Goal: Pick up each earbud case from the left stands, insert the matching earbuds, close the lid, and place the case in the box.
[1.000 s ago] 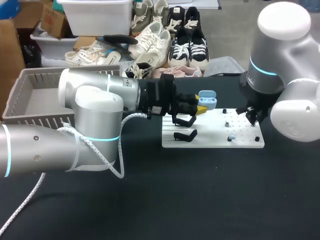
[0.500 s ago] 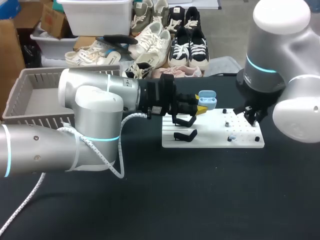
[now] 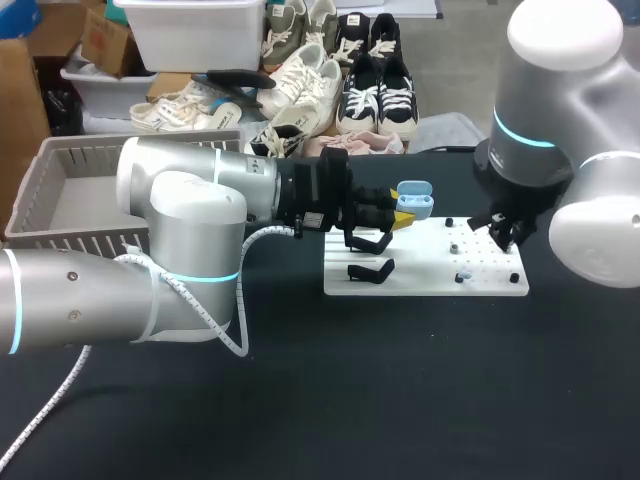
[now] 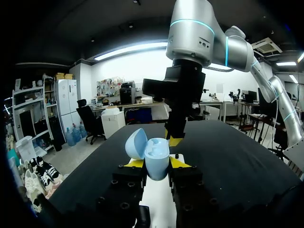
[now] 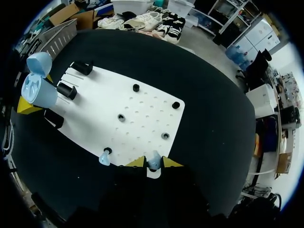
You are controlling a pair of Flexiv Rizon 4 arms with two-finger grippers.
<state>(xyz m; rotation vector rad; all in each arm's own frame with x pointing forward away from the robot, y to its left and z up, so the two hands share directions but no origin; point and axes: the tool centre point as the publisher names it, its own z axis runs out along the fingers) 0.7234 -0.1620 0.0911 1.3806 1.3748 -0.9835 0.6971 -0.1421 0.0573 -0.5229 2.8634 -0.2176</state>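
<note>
— where's the case (image 4: 156,152)?
— above the board's (image 5: 109,102) stand end, lid open, clamped in the left gripper (image 4: 157,163).
— and the right gripper (image 5: 153,163)?
— pinching an earbud (image 5: 153,160) over the board; a thin hold, it could slip or jam off-angle.

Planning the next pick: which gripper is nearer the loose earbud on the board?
Right. The right gripper, shut on a second earbud, is just beside the loose earbud over the board; the left gripper holds the case at the board's opposite end.
</note>
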